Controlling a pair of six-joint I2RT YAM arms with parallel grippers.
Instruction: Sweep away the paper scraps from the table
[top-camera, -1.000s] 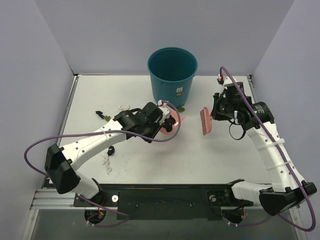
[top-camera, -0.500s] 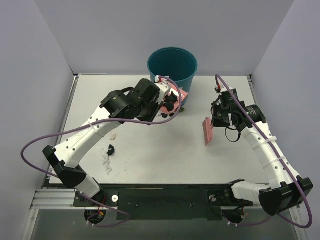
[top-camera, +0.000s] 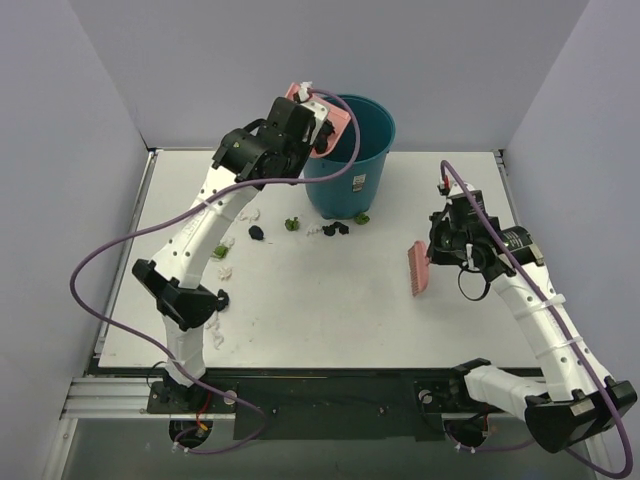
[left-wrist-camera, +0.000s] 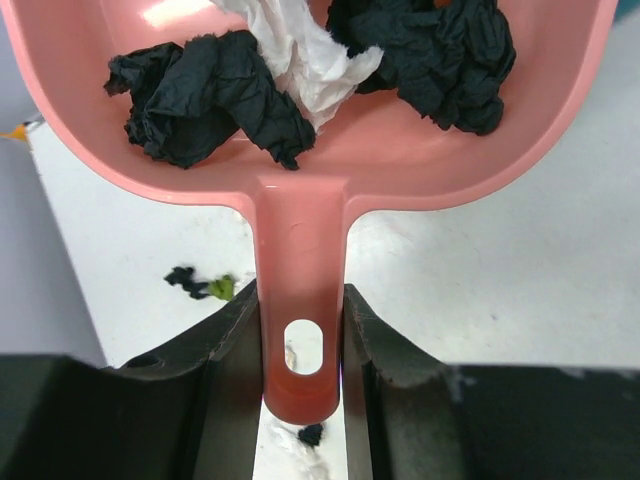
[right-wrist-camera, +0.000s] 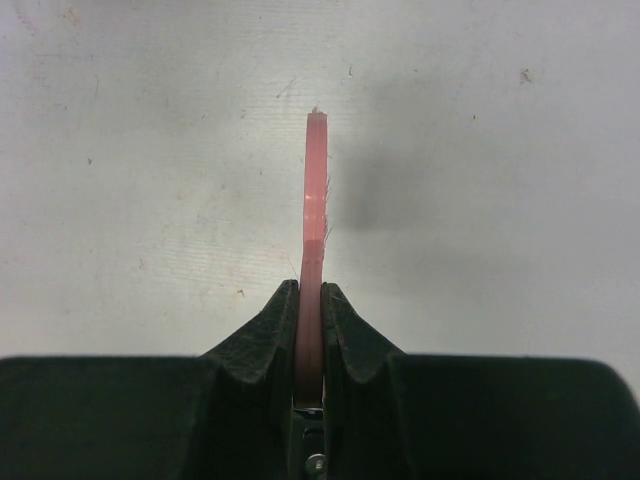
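My left gripper (top-camera: 300, 122) is shut on the handle of the pink dustpan (top-camera: 326, 118), held high at the left rim of the teal bin (top-camera: 352, 160). In the left wrist view my left gripper (left-wrist-camera: 302, 345) clamps the dustpan (left-wrist-camera: 300, 180), which holds black paper scraps (left-wrist-camera: 205, 95) and a white one (left-wrist-camera: 305, 50). More paper scraps (top-camera: 256, 232) lie on the table (top-camera: 330, 320) in front of the bin and at the left (top-camera: 213, 325). My right gripper (top-camera: 441, 247) is shut on the pink brush (top-camera: 417, 268), which the right wrist view shows edge-on (right-wrist-camera: 314, 200) between my fingers (right-wrist-camera: 310, 300).
Grey walls close in the table on three sides. The teal bin stands at the back centre. Black and green scraps (top-camera: 336, 229) lie right at the bin's foot. A purple cable loops off each arm.
My left arm has lifted the loaded dustpan from the table up to the bin's left rim. My right arm has drawn the brush slightly down and toward the near side.
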